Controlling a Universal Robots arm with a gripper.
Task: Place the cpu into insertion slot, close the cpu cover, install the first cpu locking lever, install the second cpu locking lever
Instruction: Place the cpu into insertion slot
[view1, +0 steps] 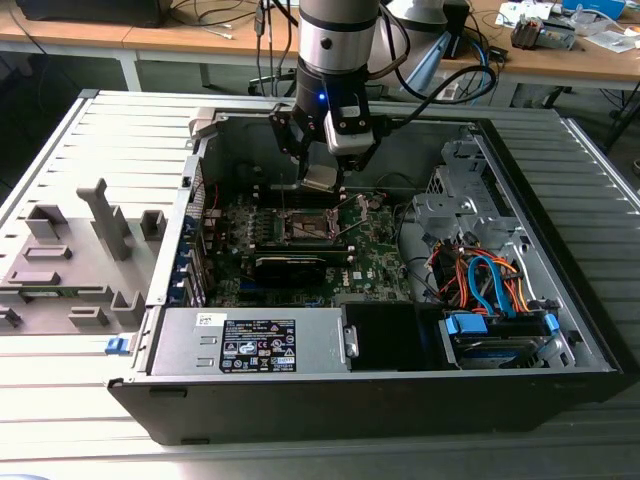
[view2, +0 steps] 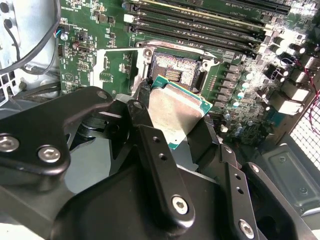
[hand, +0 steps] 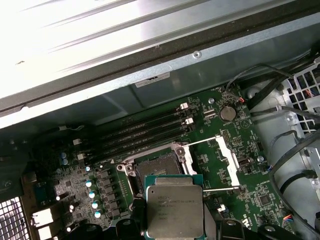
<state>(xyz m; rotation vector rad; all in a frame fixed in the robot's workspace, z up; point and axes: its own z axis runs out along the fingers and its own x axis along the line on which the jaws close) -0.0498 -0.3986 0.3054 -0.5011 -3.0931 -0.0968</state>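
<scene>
My gripper (view1: 322, 160) hangs inside the open computer case, shut on the cpu (view1: 320, 180), a flat square chip with a silvery top. In both wrist views the cpu (view2: 177, 112) (hand: 175, 212) is tilted and held by its edges between black fingers (view2: 145, 97), a little above the board. The insertion slot (view2: 175, 70) (hand: 157, 167) lies open just beyond the chip, its dark centre bare. Beside the slot the cpu cover (hand: 227, 157) (view2: 102, 67) stands swung back, a thin metal frame with green board showing through its window. Thin wire levers (hand: 200, 142) stick out next to the cover.
Long black memory slots (hand: 145, 132) run beside the socket. A black card (view1: 300, 265) sits in front of it. The power supply (view1: 250, 345) and a drive cage with orange and blue cables (view1: 490, 290) fill the near side. A grey fixture tray (view1: 70, 260) lies outside the case.
</scene>
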